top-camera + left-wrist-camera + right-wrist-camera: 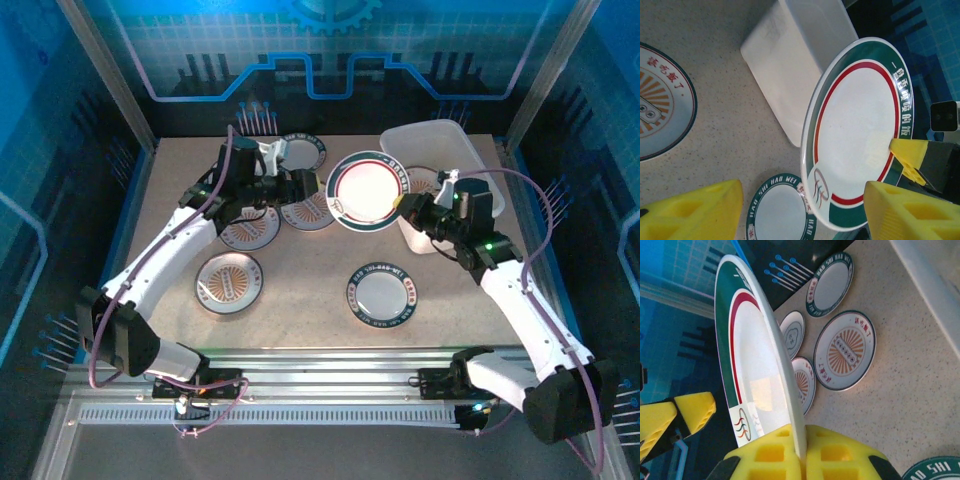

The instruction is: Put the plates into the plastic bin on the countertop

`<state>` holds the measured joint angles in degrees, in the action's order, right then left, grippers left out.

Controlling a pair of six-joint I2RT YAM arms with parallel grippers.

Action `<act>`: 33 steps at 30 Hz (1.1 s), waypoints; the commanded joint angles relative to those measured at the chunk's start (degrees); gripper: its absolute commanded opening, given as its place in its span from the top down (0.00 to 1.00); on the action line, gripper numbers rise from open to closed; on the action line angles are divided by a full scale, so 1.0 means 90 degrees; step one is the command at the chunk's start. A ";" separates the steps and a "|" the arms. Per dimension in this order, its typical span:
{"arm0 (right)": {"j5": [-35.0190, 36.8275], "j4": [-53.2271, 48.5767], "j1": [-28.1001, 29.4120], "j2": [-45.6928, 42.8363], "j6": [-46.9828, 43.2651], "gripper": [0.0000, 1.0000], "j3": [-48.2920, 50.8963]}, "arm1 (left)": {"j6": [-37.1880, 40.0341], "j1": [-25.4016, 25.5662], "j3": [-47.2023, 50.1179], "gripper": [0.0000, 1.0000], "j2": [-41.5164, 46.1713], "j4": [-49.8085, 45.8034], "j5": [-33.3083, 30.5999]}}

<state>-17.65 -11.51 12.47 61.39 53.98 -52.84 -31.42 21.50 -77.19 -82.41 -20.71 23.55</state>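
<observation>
The beige speckled countertop point(300, 330) sits inside blue panel walls point(330, 60), with metal rails point(330, 385) along the 6 o'clock edge. The white bin point(440, 140) stands at 1 o'clock.

The right gripper point(408, 208) is clamped on the rim of a red-ringed plate point(368, 190), held tilted on edge above the table just left of the bin. The left gripper point(305, 185) has its jaws spread wide at the plate's 9 o'clock side and grips nothing.

Loose plates lie flat:
- a sunburst plate point(228, 280) at 8 o'clock
- another point(250, 228) at 9 o'clock, partly under the left arm
- a third point(310, 212) half hidden by the left gripper
- a green-rimmed plate point(380, 295) at 5 o'clock
- one more point(305, 150) at 12 o'clock
</observation>
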 commanded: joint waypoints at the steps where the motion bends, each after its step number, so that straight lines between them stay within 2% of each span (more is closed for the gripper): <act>1: -0.0201 0.0372 -0.0234 0.0111 -0.0021 1.00 -0.0290 | 0.0040 -0.0098 -0.0183 0.34 0.0202 -0.0133 -0.0228; 12: -0.0379 0.0712 -0.1421 0.0511 0.0281 1.00 -0.0758 | 0.0011 -0.0250 -0.0196 0.33 0.0130 -0.0121 -0.0449; 19: 0.0506 0.0523 -0.2027 0.0819 0.0830 1.00 -0.0738 | -0.0138 -0.0240 -0.0203 0.33 -0.0104 -0.0179 -0.0520; 26: 0.1605 0.0460 -0.2030 0.1036 0.1453 1.00 -0.0467 | -0.0271 -0.0230 -0.0370 0.32 -0.0553 -0.0256 -0.0734; 33: 0.2356 -0.0013 -0.1957 0.1469 0.1622 1.00 -0.0688 | -0.0289 -0.0165 -0.1155 0.32 -0.1289 -0.0561 -0.0751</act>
<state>-0.99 -10.68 -5.41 72.95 66.67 -57.01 -33.19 19.66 -83.64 -92.55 -23.62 17.50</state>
